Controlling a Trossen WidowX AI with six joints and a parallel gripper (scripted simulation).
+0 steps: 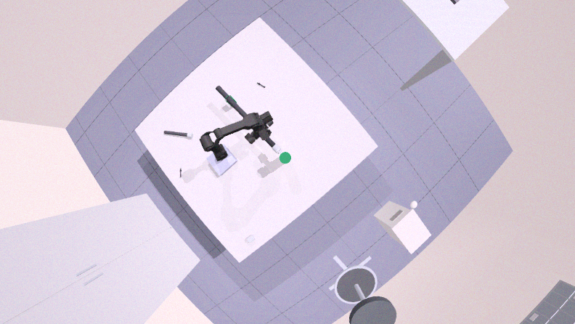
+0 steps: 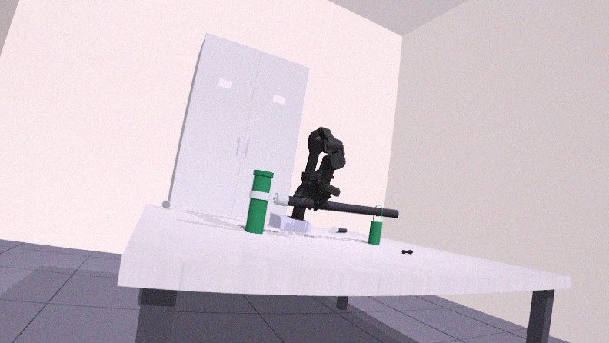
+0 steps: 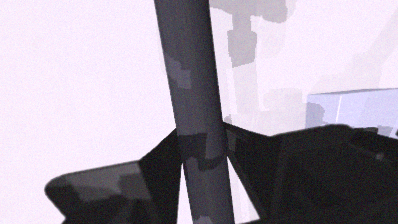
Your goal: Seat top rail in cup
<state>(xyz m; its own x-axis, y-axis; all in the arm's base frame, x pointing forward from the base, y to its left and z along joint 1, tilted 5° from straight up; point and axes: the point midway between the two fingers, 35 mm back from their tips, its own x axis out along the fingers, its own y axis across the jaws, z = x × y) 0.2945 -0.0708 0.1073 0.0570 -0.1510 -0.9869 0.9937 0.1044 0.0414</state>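
Note:
The dark rail [image 1: 239, 109] [image 2: 355, 208] [image 3: 192, 75] is held nearly level above the table. My gripper [image 2: 315, 206] [image 3: 198, 128] is shut on its middle part. The rail's far end passes through the thin green loop [image 1: 230, 99] over the short green post [image 2: 374, 233]. Its other end meets the white end cup [image 1: 276, 149] [image 2: 281, 199] beside the big green post [image 1: 284, 158] [image 2: 256, 217]; how deep it sits is hidden. The white brace band [image 2: 258, 195] is around the post's upper part, below the wider cap [image 2: 263, 174].
A short dark tube with a white end [image 1: 175, 133] [image 2: 342, 230] lies near the arm's pale base [image 1: 219, 166] [image 2: 279, 221]. Small dark parts lie beyond the loop [image 1: 261, 84] [image 2: 407, 251] and near the base [image 1: 180, 173]. A pale round piece [image 1: 250, 239] [image 2: 166, 204] is near a table corner.

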